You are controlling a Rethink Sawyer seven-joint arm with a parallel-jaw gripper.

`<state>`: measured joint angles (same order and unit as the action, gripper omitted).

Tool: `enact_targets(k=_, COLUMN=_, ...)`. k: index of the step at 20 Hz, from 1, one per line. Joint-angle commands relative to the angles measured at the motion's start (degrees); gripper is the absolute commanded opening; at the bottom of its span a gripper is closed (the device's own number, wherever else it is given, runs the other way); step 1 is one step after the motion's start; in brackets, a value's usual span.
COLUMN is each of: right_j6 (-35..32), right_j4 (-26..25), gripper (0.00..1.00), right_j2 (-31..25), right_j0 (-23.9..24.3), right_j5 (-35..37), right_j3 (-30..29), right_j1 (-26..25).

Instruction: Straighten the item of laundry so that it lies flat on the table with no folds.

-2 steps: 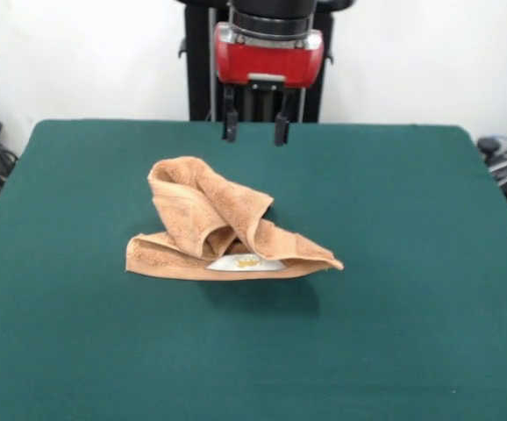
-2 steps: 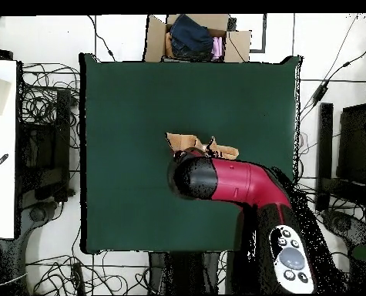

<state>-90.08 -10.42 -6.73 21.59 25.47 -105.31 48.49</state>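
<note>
The two black fingers (image 1: 231, 118) were spread apart, hanging straight down with nothing between them. The gripper (image 1: 255, 123) was raised high above the middle of the table, clear of the cloth. Above the fingers sat the red wrist housing (image 1: 268, 54). In the overhead view the red and black arm (image 2: 232, 183) reached in over the table and covered part of the towel.

The towel (image 1: 223, 232) lay crumpled near the middle of the table (image 1: 411, 263). One flat layer rested on the green top, and the rest was folded up over it into a raised, peaked heap. A small white label (image 1: 246, 261) showed at the front edge, under the folds.

Beyond the table's far side in the overhead view stood a cardboard box (image 2: 195, 37) holding dark and pink cloth.
</note>
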Motion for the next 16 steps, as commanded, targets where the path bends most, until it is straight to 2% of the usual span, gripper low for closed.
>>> enact_targets(k=1, right_j6=-4.17, right_j4=-1.73, gripper=1.00, right_j2=-4.87, right_j0=0.15, right_j5=-4.20, right_j3=-6.00, right_j1=-0.58)
enact_targets(k=6, right_j6=-4.84, right_j4=-2.72, gripper=1.00, right_j2=-4.31, right_j0=-0.15, right_j5=-7.11, right_j3=-6.53, right_j1=-1.37)
enact_targets(k=16, right_j6=-6.23, right_j4=-2.09, gripper=1.00, right_j2=-2.87, right_j0=-1.02, right_j5=-7.23, right_j3=-6.66, right_j1=-3.18)
